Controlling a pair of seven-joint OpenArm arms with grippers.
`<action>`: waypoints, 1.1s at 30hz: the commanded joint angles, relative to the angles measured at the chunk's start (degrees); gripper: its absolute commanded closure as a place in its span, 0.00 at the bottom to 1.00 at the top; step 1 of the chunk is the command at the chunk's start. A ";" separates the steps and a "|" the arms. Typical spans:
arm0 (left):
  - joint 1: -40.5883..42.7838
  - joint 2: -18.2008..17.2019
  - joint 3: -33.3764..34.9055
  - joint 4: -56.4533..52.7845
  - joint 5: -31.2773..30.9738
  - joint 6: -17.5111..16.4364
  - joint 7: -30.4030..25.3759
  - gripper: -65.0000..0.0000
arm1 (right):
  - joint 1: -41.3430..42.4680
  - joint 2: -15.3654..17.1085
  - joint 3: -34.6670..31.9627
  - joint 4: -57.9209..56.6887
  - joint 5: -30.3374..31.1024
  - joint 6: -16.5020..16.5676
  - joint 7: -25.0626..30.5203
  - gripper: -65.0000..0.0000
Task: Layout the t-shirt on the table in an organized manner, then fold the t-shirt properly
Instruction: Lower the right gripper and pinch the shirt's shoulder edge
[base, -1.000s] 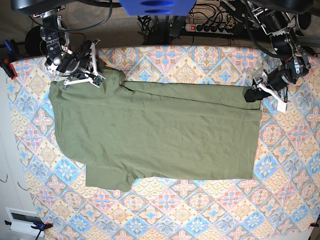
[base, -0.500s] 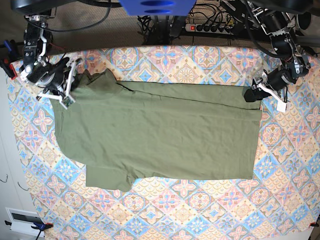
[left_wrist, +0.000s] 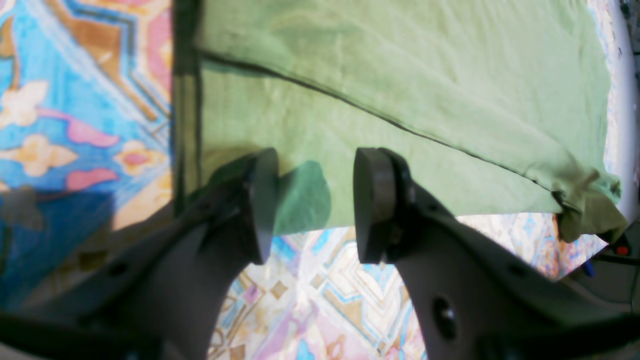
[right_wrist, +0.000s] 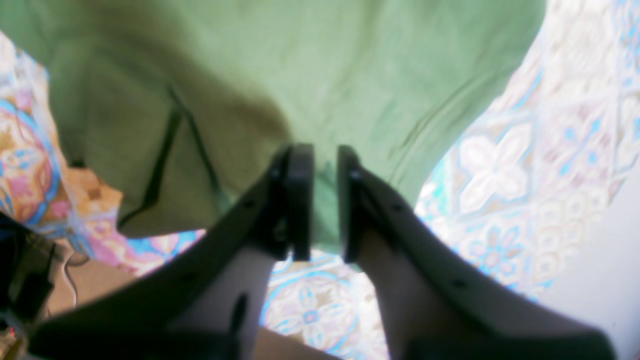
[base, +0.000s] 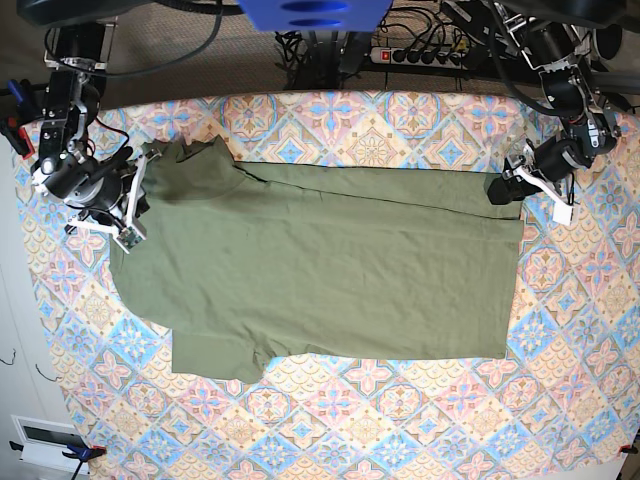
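The t-shirt (base: 320, 265) lies flat across the middle of the table (base: 420, 420), its far long edge folded over. The left gripper (left_wrist: 312, 202) stands over the hem corner, jaws apart and empty. The right gripper (right_wrist: 324, 200) is at the shoulder edge, jaws narrowly parted above the cloth, with nothing between them.

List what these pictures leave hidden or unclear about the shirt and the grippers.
- t-shirt: neck label unseen in any view; the fabric covers it.
- right gripper: the blurred right wrist view leaves its fingertips unsharp; small in base view.
- left gripper: fingertips in plain sight in base view.
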 joint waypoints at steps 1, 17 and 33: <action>-0.52 -0.97 -0.25 0.87 -1.42 -0.28 -0.80 0.61 | -1.25 0.73 -0.90 1.15 0.70 0.14 0.63 0.77; -0.78 -0.97 -0.25 0.87 -1.42 -0.28 -0.80 0.61 | -9.16 0.90 -6.53 3.52 0.70 0.14 2.48 0.52; -0.87 -0.88 -0.25 0.87 -1.42 -0.28 -0.80 0.62 | -7.84 0.55 -11.10 -0.17 -9.06 0.14 6.34 0.53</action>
